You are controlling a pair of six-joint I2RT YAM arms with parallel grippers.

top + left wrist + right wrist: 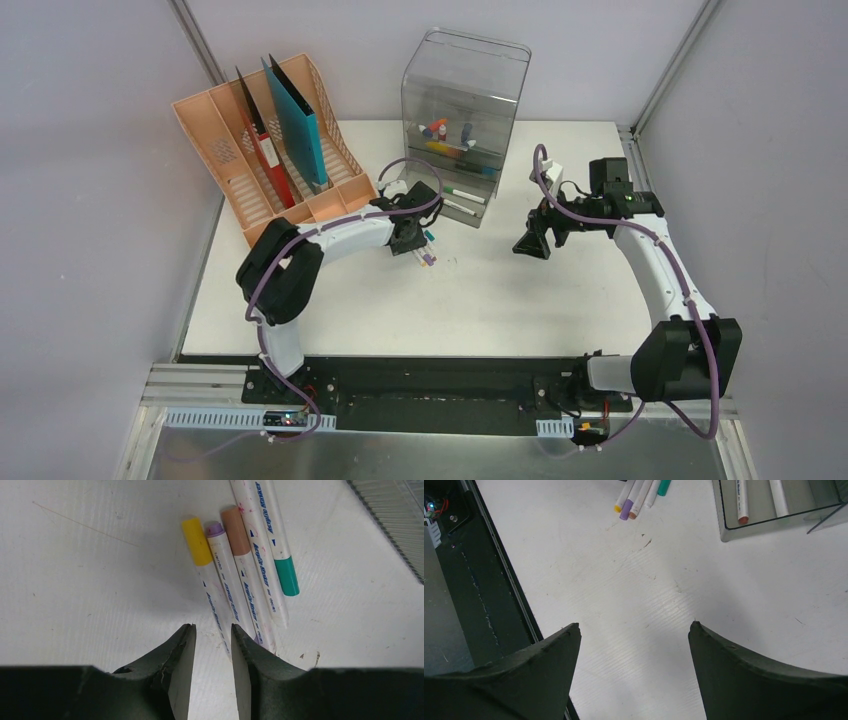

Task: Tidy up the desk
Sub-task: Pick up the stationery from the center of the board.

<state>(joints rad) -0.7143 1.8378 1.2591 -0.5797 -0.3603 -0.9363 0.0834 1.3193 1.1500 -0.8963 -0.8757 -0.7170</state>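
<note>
On the white desk, several acrylic markers lie side by side in front of my left gripper. The left wrist view shows their yellow, purple, tan and green caps. My left gripper hovers low over their tail ends. Its jaws stand narrowly apart, and the yellow marker's tail shows between them, beside the right finger's tip. My right gripper hangs wide open and empty over the desk's middle.
A clear grey drawer box stands at the back, its low drawer pulled out with markers inside. A peach file rack holding folders stands at back left.
</note>
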